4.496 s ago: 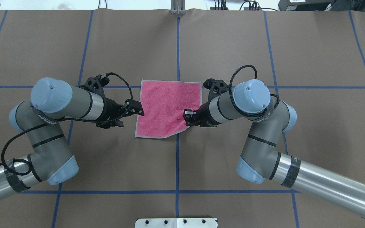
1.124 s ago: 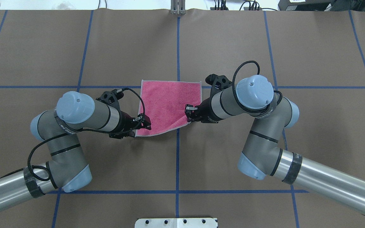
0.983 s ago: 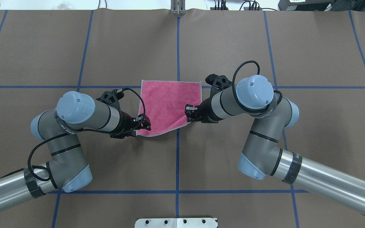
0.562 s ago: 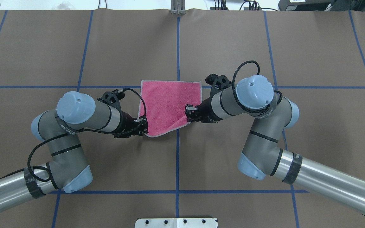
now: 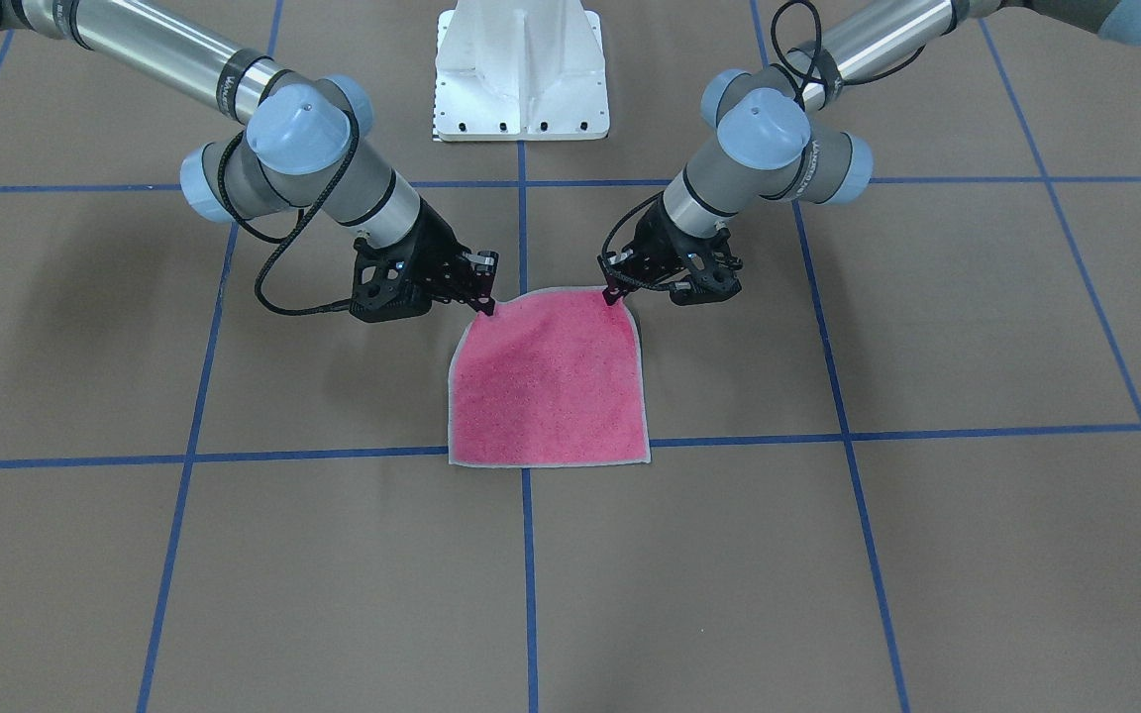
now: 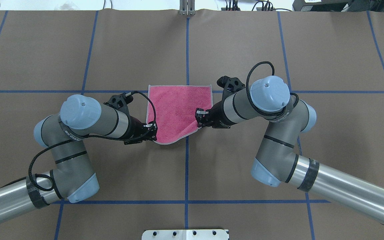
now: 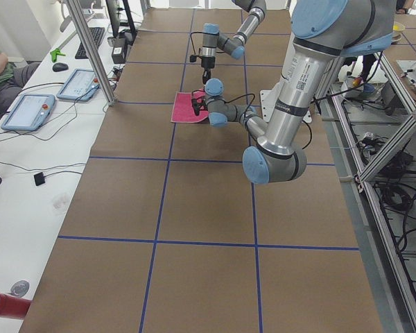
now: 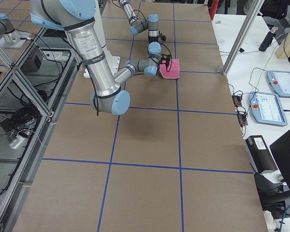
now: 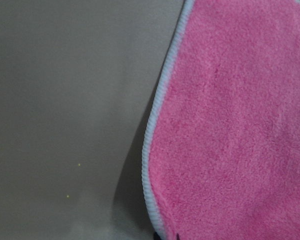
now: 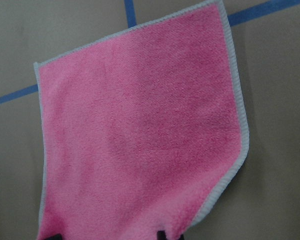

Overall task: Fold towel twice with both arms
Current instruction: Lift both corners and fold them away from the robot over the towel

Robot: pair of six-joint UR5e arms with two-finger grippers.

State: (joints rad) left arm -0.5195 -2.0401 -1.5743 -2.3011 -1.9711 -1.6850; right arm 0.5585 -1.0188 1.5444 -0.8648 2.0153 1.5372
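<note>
Our left gripper (image 6: 152,130) and right gripper (image 6: 198,121) each pinch a near corner of the towel (image 6: 178,106), holding them raised while its far edge lies flat mid-worktop (image 6: 245,50), so we judge the first fold barely begun and both folds left.

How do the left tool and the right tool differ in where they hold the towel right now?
The left tool pinches the near-left corner of the towel, the right tool its near-right corner. In the overhead view the right tool sits farther forward than the left tool. Both are shut on the towel, each corner slightly raised.
</note>
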